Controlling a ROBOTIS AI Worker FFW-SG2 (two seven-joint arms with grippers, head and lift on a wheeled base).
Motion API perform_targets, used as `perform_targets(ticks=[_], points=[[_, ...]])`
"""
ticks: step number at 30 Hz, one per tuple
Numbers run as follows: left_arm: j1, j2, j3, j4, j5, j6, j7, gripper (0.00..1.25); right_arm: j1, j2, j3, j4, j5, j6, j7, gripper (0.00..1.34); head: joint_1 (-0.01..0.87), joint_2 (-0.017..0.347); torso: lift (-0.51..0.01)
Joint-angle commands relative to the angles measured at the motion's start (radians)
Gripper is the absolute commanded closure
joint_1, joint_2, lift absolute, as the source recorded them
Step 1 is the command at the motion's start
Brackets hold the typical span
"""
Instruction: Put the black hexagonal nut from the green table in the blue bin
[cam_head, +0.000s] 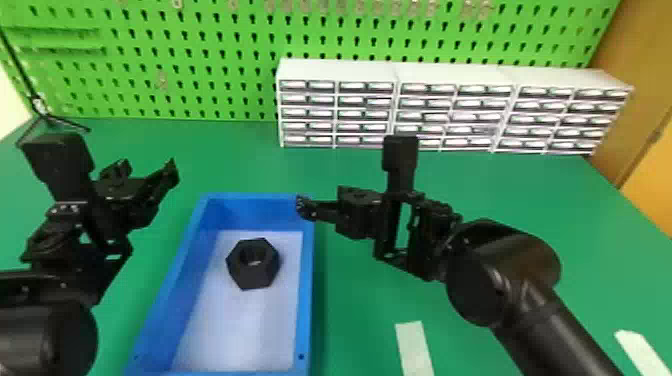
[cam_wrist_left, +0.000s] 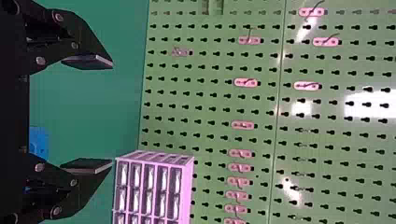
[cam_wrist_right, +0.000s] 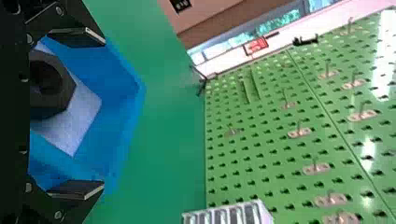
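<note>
The black hexagonal nut (cam_head: 253, 264) lies inside the blue bin (cam_head: 309, 300), on its pale floor toward the far end. My left gripper (cam_head: 150, 172) is left of the bin, above the green table (cam_head: 360, 300). Just past the bin's right wall, near its far corner, is my right gripper (cam_head: 303, 207). In the left wrist view the left gripper (cam_wrist_left: 112, 115) is open, nothing between its fingers. The right gripper (cam_wrist_right: 103, 112) stands open in the right wrist view, with the nut (cam_wrist_right: 51, 84) and the bin (cam_wrist_right: 128, 112) beyond it.
White drawer cabinets (cam_head: 400, 70) stand at the back right against the green pegboard (cam_head: 200, 65). A thin black stand (cam_head: 42, 112) is at the back left. White strips (cam_head: 414, 345) mark the table at the front right.
</note>
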Motion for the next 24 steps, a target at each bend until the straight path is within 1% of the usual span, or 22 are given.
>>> perform_targets(ticks=[1,7,14,24], points=[[0.002,0.0,-0.002,0.0,0.0,0.0,0.0,0.5,0.035,0.015,-0.072,-0.015,0.037,-0.01,0.0,0.22,0.692,0.008,-0.097],[0.002,0.0,0.0,0.0,0.003,0.0,0.0,0.5,0.083,0.038,-0.17,-0.037,0.086,-0.025,0.003,0.22,0.692,0.008,-0.097],[0.0,0.0,0.0,0.0,0.005,0.0,-0.001,0.5,0.141,0.075,-0.303,-0.063,0.149,-0.034,0.003,0.22,0.692,0.008,-0.097],[-0.007,0.0,-0.005,0.0,0.006,0.0,0.0,0.5,0.208,0.112,-0.446,-0.098,0.224,-0.074,0.003,0.22,0.692,0.008,-0.097]])
